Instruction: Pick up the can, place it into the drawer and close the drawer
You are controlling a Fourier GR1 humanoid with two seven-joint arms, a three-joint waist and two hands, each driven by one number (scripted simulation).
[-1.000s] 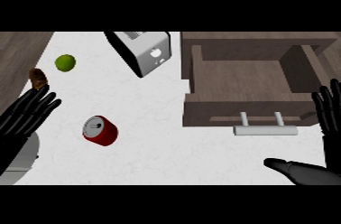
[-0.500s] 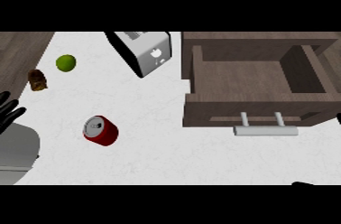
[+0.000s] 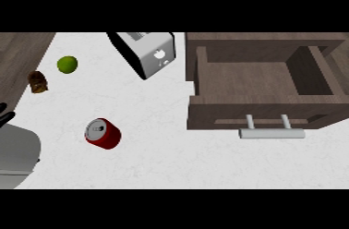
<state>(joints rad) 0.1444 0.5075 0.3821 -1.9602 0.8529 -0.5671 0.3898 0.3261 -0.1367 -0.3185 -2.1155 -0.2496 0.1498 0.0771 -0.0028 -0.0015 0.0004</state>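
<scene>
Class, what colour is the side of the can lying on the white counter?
Red, with a silver top; the cylindrical metal can shows best in the head view.

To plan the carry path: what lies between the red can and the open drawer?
In the head view, nothing: only bare white counter separates the can from the drawer. The toaster stands farther back.

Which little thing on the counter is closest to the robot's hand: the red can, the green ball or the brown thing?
The brown thing. It sits just above the left hand at the left edge; the green fruit and red can lie farther away.
</scene>
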